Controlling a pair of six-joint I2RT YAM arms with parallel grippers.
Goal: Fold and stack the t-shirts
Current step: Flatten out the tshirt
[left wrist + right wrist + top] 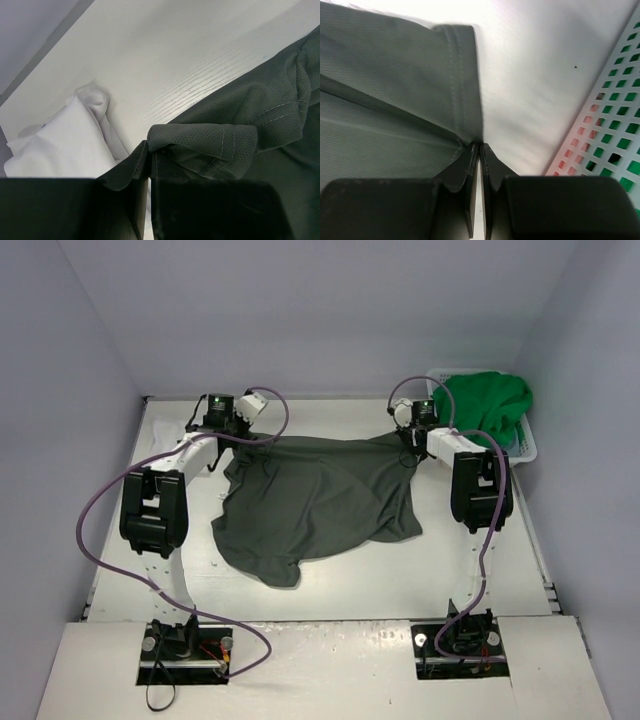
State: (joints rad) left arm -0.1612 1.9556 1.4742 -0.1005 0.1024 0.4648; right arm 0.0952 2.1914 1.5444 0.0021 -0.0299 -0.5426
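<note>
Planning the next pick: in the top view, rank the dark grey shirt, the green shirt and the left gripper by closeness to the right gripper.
1. The dark grey shirt: its far right corner is pinched in the right gripper.
2. The green shirt: in the basket, to the right.
3. The left gripper: across the table, on the shirt's far left corner.

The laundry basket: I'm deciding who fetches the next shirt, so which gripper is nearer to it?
Right. The right gripper is close beside the basket, clamped on a far corner of the grey shirt. The left gripper holds the other far corner, across the table.
</note>
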